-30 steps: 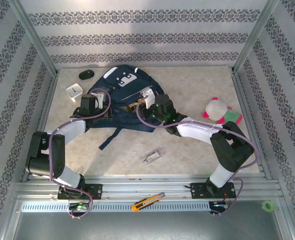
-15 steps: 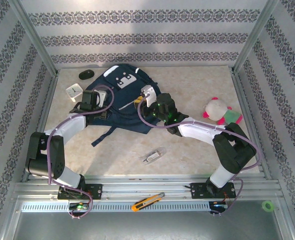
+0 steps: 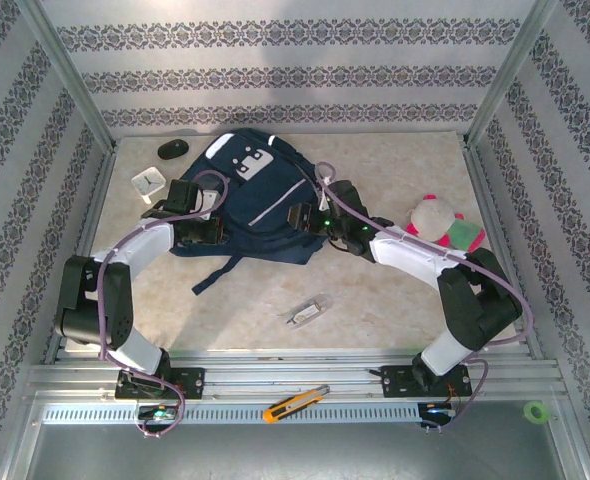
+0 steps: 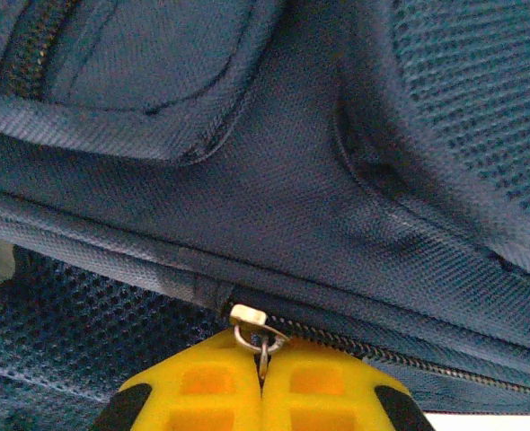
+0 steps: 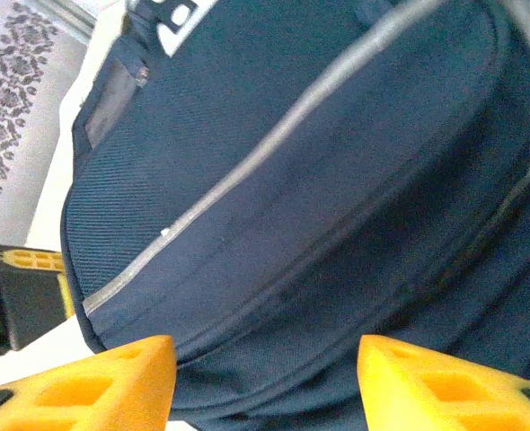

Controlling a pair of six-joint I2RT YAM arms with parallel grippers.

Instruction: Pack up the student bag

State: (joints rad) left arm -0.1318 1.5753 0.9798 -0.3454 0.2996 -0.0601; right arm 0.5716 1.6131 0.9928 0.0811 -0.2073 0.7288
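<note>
The student bag [image 3: 250,205], dark navy with a grey-white patch [image 3: 247,160] and a thin light stripe [image 5: 274,148], lies at the back middle of the table. At the bag's left edge, my left gripper [image 3: 201,229] is shut on the metal zipper pull [image 4: 263,348], just under the slider [image 4: 247,316]. In the left wrist view its yellow fingers [image 4: 202,386] press together round the ring. My right gripper [image 3: 301,217] sits low at the bag's right side. It is open [image 5: 265,373], with the bag's fabric ahead of the spread fingers.
A white square clock [image 3: 148,181] and a black mouse [image 3: 172,148] lie at the back left. A pink-white plush toy [image 3: 432,218] with a green piece [image 3: 465,235] lies right. A small clear container with a white label lies front middle. A utility knife [image 3: 295,402] rests on the rail.
My right gripper has opened and dropped lower beside the bag. The white thing at its fingers earlier is part of the gripper. The bag's front lies flatter. My left gripper stays shut.
</note>
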